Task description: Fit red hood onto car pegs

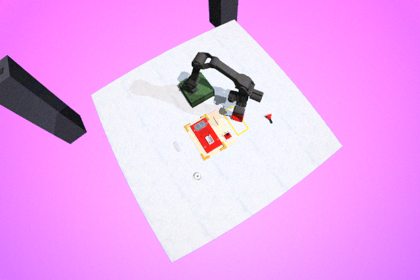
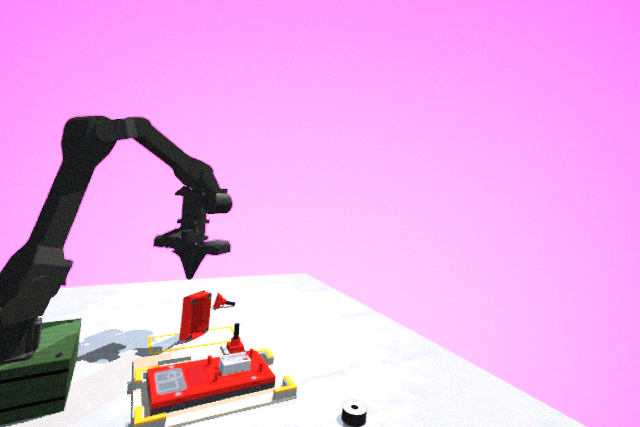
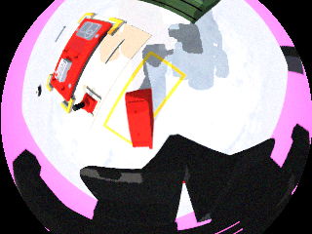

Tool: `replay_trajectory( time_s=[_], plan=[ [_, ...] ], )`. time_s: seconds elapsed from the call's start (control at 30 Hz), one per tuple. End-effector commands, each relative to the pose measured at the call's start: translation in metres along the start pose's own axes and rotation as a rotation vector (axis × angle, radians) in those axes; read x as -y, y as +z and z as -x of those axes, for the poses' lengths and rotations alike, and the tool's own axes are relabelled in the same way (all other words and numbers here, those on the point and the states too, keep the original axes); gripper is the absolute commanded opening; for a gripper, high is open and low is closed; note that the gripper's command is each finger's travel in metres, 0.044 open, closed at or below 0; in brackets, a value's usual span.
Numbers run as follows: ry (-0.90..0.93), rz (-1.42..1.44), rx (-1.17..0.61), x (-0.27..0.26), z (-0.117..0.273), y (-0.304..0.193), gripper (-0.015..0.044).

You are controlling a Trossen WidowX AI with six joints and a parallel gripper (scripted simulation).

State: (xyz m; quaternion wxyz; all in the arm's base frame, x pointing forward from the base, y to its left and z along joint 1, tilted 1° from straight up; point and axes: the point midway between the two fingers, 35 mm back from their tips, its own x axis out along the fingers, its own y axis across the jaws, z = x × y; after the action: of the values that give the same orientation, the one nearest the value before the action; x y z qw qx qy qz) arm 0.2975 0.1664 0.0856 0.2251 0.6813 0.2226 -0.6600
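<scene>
The red hood (image 1: 237, 117) (image 2: 195, 316) (image 3: 138, 119) stands up on one edge inside the yellow outline (image 1: 238, 134) (image 2: 149, 344) (image 3: 168, 64), its hollow side facing the exterior camera. My gripper (image 2: 189, 276) (image 3: 179, 138) is shut and empty, pointing down above the hood with a visible gap between. In the top view the wrist partly covers the hood. The red chassis (image 1: 203, 133) (image 2: 196, 379) (image 3: 74, 47) lies in the jig with the engine block (image 1: 209, 139) (image 2: 235, 363) (image 3: 62, 69) on its deck. Short red pegs stand around the engine block.
A red piece with a black stem (image 1: 227, 135) (image 2: 235, 343) (image 3: 89, 103) stands beside the chassis. A similar piece (image 1: 268, 117) (image 2: 221, 301) lies beyond the outline. A round wheel-like part (image 1: 197, 176) (image 2: 354, 412) lies past the jig. The green base (image 1: 200, 92) (image 2: 38, 381) carries the arm.
</scene>
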Motion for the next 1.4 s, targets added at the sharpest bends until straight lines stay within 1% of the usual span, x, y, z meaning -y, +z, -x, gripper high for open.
replay_trajectory(
  time_s=[0.0,0.27,1.37],
  plan=[
    [-0.008,-0.013,0.012,0.000,-0.010,0.002,0.0000],
    [-0.008,-0.013,0.012,0.000,-0.046,0.003,0.0000],
    [-0.005,-0.013,0.012,-0.023,-0.046,0.001,0.0000]
  ],
)
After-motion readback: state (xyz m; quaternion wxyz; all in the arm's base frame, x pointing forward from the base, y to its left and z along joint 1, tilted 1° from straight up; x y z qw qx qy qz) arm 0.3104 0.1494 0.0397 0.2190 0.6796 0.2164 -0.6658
